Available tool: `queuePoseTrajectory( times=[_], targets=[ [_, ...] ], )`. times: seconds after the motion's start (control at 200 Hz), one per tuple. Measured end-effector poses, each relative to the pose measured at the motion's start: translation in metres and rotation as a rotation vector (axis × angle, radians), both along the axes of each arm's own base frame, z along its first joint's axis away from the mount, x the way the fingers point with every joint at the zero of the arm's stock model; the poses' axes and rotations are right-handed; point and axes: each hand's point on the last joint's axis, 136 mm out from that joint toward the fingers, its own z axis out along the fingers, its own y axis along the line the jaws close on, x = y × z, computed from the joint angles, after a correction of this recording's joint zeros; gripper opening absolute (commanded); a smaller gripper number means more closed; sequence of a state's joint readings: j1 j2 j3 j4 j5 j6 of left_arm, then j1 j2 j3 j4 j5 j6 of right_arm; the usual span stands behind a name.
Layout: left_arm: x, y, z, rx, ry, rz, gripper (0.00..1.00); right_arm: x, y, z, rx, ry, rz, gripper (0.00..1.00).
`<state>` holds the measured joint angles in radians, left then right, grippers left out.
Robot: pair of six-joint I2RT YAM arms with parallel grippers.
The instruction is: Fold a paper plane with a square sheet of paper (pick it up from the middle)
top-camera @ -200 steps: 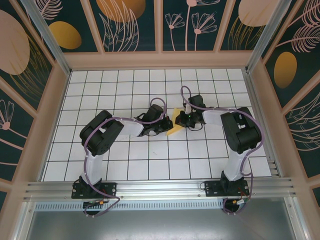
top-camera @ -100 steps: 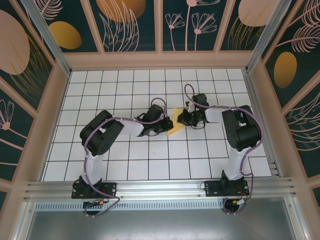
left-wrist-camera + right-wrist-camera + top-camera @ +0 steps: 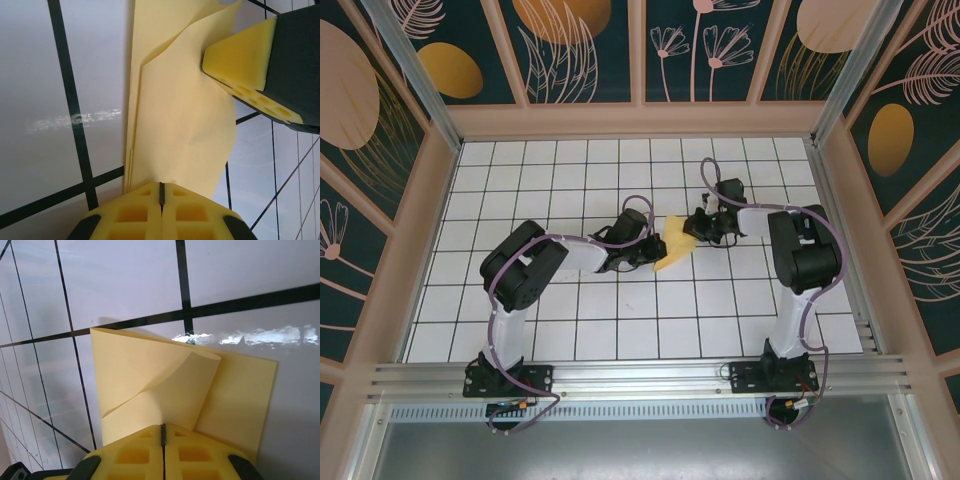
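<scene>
1. The right claw (image 3: 163, 432) has drawn back toward the far right, uncovering more of the square sheet of paper (image 3: 672, 243).
2. Right claw: clenched, apparently gripping a raised, curling flap to fold it over.
3. Left claw (image 3: 161, 192): clenched, tips apparently pinning the sheet against sliding, mid counter (image 3: 570, 300).

The left gripper (image 3: 161, 194) has its 2 yellow foam pads pressed together, pinching the folded square sheet of paper (image 3: 180, 115), which runs straight ahead of the claw. Ahead and to its right, the right gripper (image 3: 242, 55) meets the sheet's far corner. The white gridded table (image 3: 60, 65) lies beneath.
</scene>
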<state>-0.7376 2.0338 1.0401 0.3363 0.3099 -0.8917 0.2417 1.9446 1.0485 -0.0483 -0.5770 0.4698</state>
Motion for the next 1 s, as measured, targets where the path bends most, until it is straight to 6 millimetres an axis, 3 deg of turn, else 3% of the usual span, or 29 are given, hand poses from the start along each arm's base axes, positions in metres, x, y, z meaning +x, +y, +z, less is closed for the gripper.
queuePoseTrajectory(
  times=[0.14, 0.335, 0.445, 0.625, 0.756, 0.901, 1.001],
  targets=[
    [0.0, 0.0, 0.0, 0.0, -0.001, 0.0, 0.03, 0.007, -0.005, 0.001, -0.006, -0.009, -0.022, 0.06],
    [0.0, 0.0, 0.0, 0.001, 0.0, 0.0, 0.03, 0.043, -0.039, 0.006, -0.053, -0.069, -0.131, 0.07],
    [0.0, 0.0, 0.0, 0.0, -0.001, 0.0, 0.03, 0.053, -0.049, 0.009, -0.06, -0.096, -0.159, 0.07],
    [0.0, 0.0, 0.0, 0.0, -0.001, 0.0, 0.03, 0.045, -0.039, 0.023, -0.034, -0.136, -0.126, 0.09],
    [0.0, 0.0, 0.0, 0.0, -0.001, 0.0, 0.04, 0.039, -0.021, 0.04, -0.017, -0.182, -0.065, 0.09],
    [0.0, 0.0, 0.0, 0.001, -0.001, 0.0, 0.04, 0.028, 0.002, 0.039, -0.007, -0.182, 0.007, 0.09],
    [0.0, 0.0, 0.0, 0.001, -0.001, 0.0, 0.04, 0.023, 0.008, 0.031, 0.004, -0.162, 0.033, 0.09]
  ],
)
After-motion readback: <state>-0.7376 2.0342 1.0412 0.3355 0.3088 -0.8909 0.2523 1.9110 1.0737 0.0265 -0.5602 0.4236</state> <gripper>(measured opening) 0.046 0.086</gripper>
